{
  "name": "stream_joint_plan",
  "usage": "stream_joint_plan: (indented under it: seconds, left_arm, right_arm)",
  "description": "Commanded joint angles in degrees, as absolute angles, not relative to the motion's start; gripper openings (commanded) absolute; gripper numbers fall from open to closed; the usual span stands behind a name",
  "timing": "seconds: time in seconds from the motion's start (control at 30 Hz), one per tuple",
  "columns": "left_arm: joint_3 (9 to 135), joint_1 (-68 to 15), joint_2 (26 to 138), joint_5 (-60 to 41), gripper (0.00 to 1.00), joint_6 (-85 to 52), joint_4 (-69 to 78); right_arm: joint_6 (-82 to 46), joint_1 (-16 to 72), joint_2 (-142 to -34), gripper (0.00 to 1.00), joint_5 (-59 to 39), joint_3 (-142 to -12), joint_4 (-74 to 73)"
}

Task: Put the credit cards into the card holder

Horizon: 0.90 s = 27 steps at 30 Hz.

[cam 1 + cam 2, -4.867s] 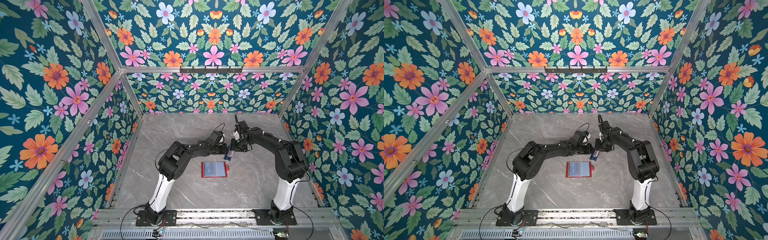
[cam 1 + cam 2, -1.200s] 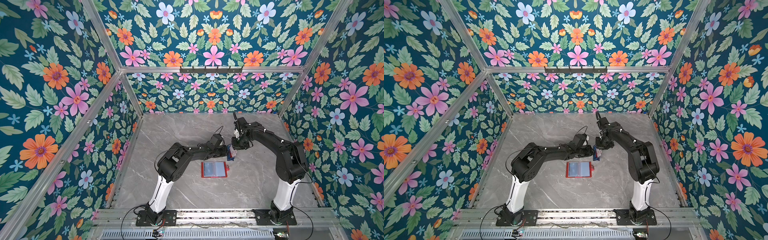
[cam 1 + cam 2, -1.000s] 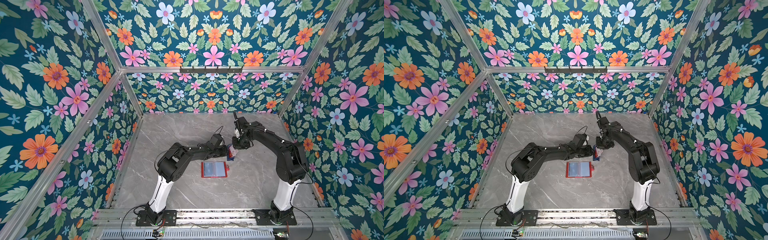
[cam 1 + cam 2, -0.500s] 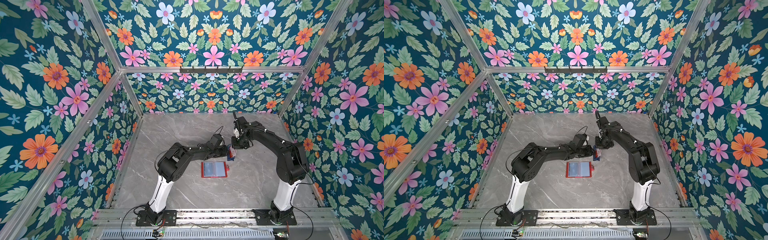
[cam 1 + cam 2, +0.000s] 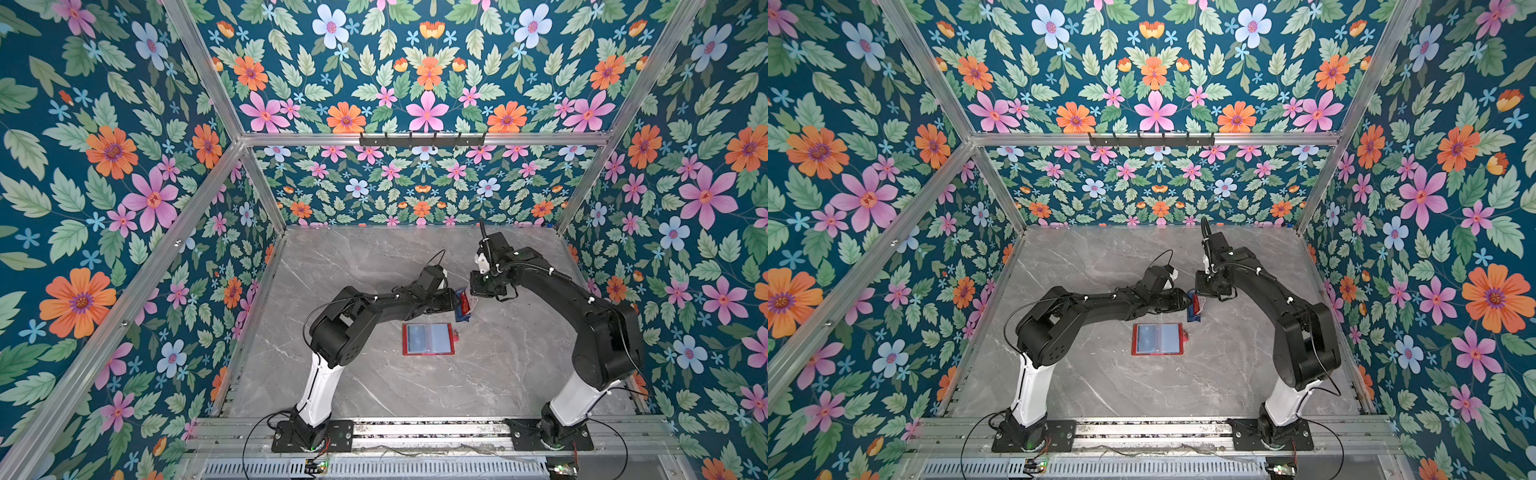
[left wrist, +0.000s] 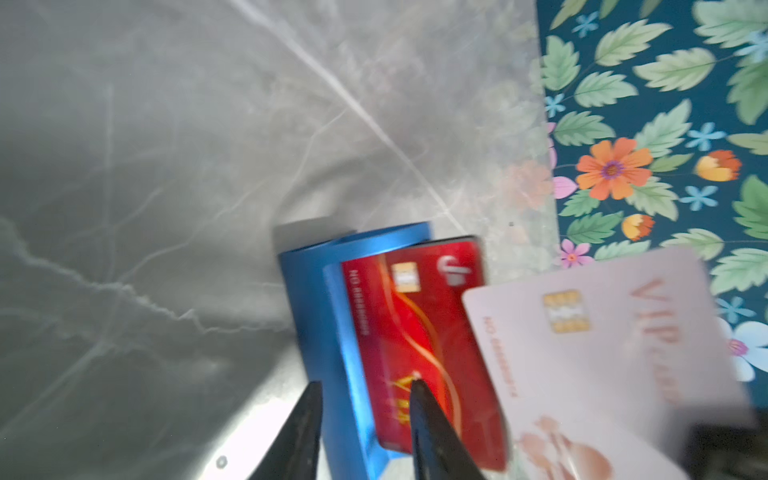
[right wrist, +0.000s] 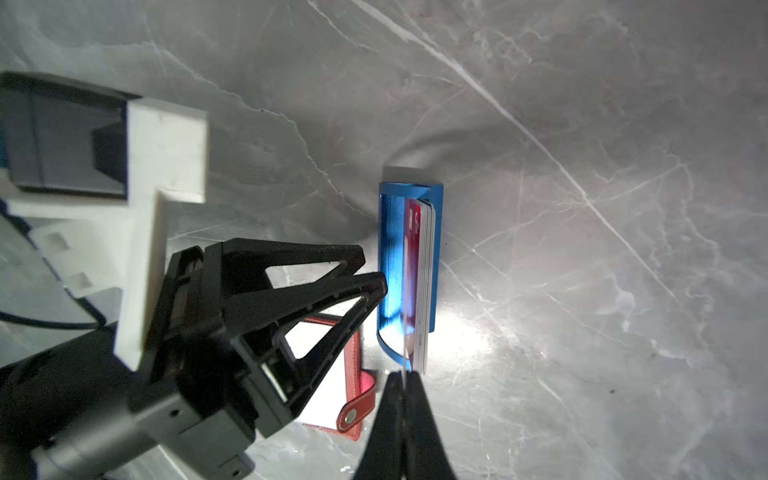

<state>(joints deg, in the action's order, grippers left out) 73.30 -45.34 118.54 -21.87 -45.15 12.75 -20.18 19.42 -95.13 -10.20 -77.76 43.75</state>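
— On the right gripper (image 7: 402, 376): apart or together?
— Together, clamped on the thin edge of a pale card (image 6: 602, 353) with "VIP" lettering and a gold chip. Holds it tilted away from the stack, right at the blue stand (image 7: 386, 249). Not clear whether fully out of it.
— And the left gripper (image 6: 365, 384)?
— Apart, astride the near wall of the blue stand. Hard to tell whether touching it.
— Inside the blue stand?
— A stack of credit cards (image 7: 424, 282) standing on edge, with a red card (image 6: 409, 324) facing outward.
— Whereabouts of the card holder (image 5: 428, 338)?
— Flat and open on the grey table (image 5: 374, 266), just beside the blue stand, on the side toward the arm bases. Shows bluish sleeves inside, with the snap strap (image 7: 357, 409) at the edge nearest the stand.
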Motion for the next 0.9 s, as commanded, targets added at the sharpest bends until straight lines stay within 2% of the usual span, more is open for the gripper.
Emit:
stream_joint_plan:
  seconds: [0.0, 0.47, 0.7, 0.87]
  left_arm:
    - [72.1, -45.4, 115.8, -21.3, 0.44, -42.2, 13.9]
    - [54.1, -45.3, 95.2, -6.4, 0.43, -33.7, 2.8]
    - [42.3, -45.1, 85.6, -1.3, 0.43, -34.4, 1.3]
    - [36.3, -44.9, 81.6, -1.1, 0.43, -35.4, 2.7]
  right_arm:
    - [-21.8, 19.2, -90.8, 0.0, -13.1, -75.0, 38.9]
    - [-27.0, 19.7, -73.8, 0.0, -29.7, -51.8, 21.9]
    - [-30.4, 24.3, -71.6, 0.0, -30.0, -43.6, 14.7]
    - [-34.4, 27.7, -73.2, 0.0, -29.4, -39.3, 7.2]
